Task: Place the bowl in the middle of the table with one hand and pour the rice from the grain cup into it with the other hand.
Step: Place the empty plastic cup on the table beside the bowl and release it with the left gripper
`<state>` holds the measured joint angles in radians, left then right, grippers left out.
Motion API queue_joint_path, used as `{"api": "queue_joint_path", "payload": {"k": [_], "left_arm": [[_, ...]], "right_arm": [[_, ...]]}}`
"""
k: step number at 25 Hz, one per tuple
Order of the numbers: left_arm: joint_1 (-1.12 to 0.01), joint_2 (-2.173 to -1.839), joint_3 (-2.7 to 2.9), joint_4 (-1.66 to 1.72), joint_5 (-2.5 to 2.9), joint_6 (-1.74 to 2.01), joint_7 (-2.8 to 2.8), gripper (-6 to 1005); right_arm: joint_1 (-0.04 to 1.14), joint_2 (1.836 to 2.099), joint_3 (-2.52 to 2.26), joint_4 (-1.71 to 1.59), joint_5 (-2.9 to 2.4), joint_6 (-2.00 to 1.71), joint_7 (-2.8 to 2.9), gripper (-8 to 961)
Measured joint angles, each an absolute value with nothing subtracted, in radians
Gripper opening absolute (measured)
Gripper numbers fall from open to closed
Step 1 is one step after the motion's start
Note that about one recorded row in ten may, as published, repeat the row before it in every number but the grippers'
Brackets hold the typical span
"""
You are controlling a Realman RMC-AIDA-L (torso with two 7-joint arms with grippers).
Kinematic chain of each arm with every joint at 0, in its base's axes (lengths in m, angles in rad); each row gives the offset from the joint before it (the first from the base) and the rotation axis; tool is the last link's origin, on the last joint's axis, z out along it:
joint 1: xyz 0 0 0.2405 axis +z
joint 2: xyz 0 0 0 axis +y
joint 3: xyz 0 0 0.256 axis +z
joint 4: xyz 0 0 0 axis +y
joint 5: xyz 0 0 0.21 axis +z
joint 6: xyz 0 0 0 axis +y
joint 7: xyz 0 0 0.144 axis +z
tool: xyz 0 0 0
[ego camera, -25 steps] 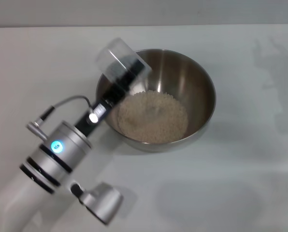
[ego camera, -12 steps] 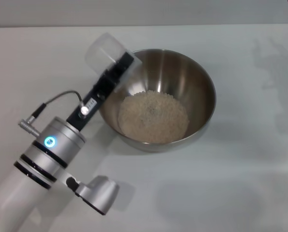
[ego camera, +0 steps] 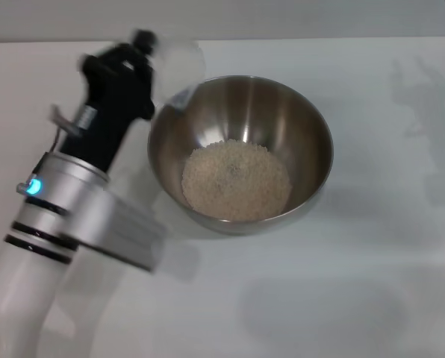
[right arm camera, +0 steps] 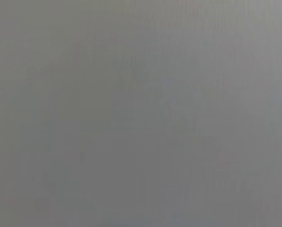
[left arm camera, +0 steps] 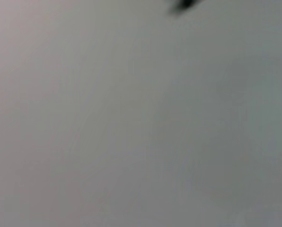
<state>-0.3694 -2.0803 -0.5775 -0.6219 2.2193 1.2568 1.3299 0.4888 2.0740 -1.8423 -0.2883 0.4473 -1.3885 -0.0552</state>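
One round steel bowl — grainy rice heaped inside.

The head view looks forward and down from above onto the table, taking in the bowl and the left arm. Both wrist views show only a blurred grey field, perhaps bare tabletop, so no overlap can be told.

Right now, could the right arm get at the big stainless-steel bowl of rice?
Probably yes. The round stainless-steel bowl sits open on the white table, its right side bare. The left gripper, holding the clear plastic cup, is off its left rim. The right arm isn't visible.
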Motion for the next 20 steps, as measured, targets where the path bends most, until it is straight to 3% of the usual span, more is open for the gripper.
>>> {"api": "queue_joint_path", "payload": {"k": [8, 20], "left_arm": [[-0.384, -2.079, -0.663, -0.579, 1.958, 1.133, 0.552, 26], [-0.409, -2.080, -0.747, -0.495, 1.920, 0.892, 0.310, 27]], "right_arm": [[0.490, 2.074, -1.842, -0.293, 0.445, -1.388, -0.055, 373], [0.490, 2.074, -1.842, -0.295, 0.443, -1.388, -0.055, 375]]}}
